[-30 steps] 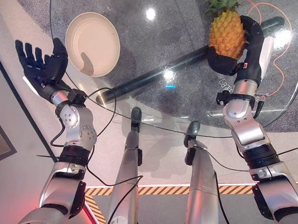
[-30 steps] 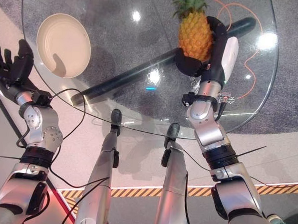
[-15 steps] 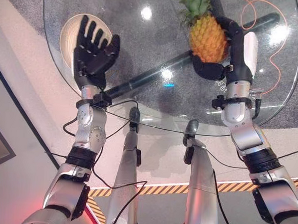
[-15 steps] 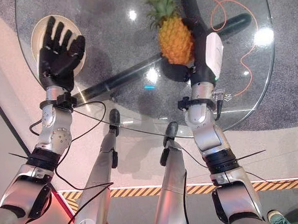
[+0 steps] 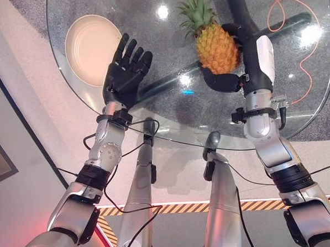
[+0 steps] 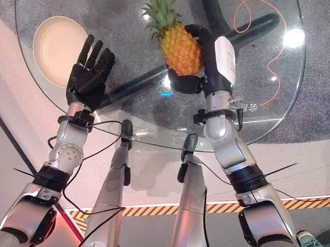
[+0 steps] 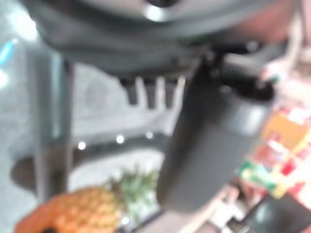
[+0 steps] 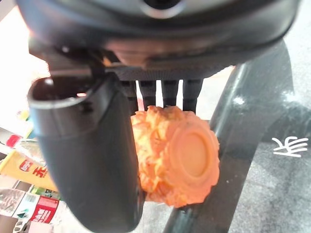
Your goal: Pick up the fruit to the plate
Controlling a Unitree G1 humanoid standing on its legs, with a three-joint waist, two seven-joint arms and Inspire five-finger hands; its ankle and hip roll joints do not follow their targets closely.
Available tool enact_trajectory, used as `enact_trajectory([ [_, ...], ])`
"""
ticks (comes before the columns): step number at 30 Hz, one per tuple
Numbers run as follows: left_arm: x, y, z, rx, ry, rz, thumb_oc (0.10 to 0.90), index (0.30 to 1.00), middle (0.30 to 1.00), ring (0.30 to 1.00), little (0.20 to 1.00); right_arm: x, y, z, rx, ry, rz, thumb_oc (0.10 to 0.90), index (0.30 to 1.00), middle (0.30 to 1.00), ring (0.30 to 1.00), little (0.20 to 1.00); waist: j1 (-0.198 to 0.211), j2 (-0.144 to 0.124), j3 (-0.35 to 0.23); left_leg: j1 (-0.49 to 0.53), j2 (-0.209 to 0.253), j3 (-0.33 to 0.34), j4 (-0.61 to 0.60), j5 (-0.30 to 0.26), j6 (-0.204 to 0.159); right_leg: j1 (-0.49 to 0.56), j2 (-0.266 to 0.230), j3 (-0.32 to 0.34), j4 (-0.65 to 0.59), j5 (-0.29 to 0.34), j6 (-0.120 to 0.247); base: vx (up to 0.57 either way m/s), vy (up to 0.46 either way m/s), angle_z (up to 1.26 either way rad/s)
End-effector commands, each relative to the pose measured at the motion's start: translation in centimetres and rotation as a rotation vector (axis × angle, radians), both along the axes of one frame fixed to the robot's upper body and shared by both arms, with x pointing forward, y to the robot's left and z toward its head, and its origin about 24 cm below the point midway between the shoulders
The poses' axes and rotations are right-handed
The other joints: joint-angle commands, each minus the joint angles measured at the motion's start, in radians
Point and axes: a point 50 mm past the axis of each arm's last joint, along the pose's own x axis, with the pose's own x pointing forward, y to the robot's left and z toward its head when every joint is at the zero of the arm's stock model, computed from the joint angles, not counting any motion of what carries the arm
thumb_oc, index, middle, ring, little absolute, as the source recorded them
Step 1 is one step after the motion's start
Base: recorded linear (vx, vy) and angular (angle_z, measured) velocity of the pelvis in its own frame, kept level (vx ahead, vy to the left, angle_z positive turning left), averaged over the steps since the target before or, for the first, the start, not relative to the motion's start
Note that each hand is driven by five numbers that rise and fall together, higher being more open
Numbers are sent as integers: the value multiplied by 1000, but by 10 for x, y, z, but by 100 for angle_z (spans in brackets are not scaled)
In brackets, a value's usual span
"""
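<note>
Glass forms the round table top point(image 5: 298, 116), and dark crossed bars of its frame point(image 5: 167, 82) show through it. Orange-yellow pineapple point(image 5: 216, 47) with a green leafy crown is held above the middle of the table, tilted, with the crown pointing toward the far left edge. The right hand point(image 5: 234, 77) is curled round the fruit: fingers wrap its right side and the thumb presses under its base. In the right wrist view the fingers point(image 8: 165, 92) run behind the pineapple point(image 8: 177, 155) and the thumb lies along its side, so the flat round base of the fruit faces the camera.

The cream plate point(image 5: 91, 49) lies near the left edge of the table, well apart from the pineapple. It holds nothing.

The left hand point(image 5: 126, 71) is raised over the near left part of the table, just beside the plate on its right side, between the plate and the fruit. Its fingers are straight and spread, pointing toward the far edge, and it holds nothing. It does not touch the glass. In the left wrist view the pineapple point(image 7: 82, 208) shows past the thumb.

An orange cord point(image 5: 310, 53) loops on the right part of the table.
</note>
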Motion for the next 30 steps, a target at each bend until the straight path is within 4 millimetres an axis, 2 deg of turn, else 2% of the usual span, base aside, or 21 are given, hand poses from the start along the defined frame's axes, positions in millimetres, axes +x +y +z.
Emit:
enact_trajectory([
  [1, -8, -10, 48, -33, -224, -102, 800, 900, 900, 900, 900, -38, 41, 61, -81, -318, 259, 100, 300, 300, 300, 200, -21, -28, -18, 16, -70, 80, 117, -125, 68, 105, 59, -6, -293, 203, 39, 0, 0, 0],
  [11, -11, -23, 53, -86, -253, -215, 800, 900, 900, 900, 900, -46, 56, 65, -162, -319, 328, 100, 300, 300, 300, 200, -21, -30, -18, 15, -70, 80, 115, -121, 68, 106, 56, -9, -300, 208, 38, 0, -2, -1],
  [30, -34, -41, 76, -58, -393, -342, 800, 900, 900, 900, 900, -71, 73, 78, -204, -399, 438, 100, 300, 300, 300, 200, -12, -31, -18, 10, -77, 75, 107, -113, 76, 106, 57, -16, -306, 212, 35, 0, 0, 0],
])
